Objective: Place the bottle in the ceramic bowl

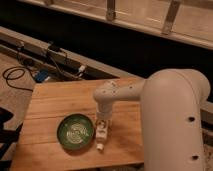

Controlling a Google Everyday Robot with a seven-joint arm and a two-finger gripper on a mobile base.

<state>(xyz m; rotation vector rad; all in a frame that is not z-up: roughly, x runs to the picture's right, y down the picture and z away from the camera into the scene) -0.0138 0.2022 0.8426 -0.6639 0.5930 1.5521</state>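
Observation:
The green ceramic bowl point(75, 132) with pale rings inside sits on the wooden table point(55, 102), front left of centre. The small whitish bottle point(101, 135) lies on the table just right of the bowl, its white cap pointing toward the front edge. My gripper point(102, 125) hangs from the white arm point(150, 95) straight down over the bottle's upper end, right beside the bowl's rim. The bowl holds nothing.
The table's front edge runs just below the bottle. Behind the table a dark rail carries cables and a small device point(55, 48). A coiled black cable point(15, 75) lies on the floor at left. My large white arm body fills the right side.

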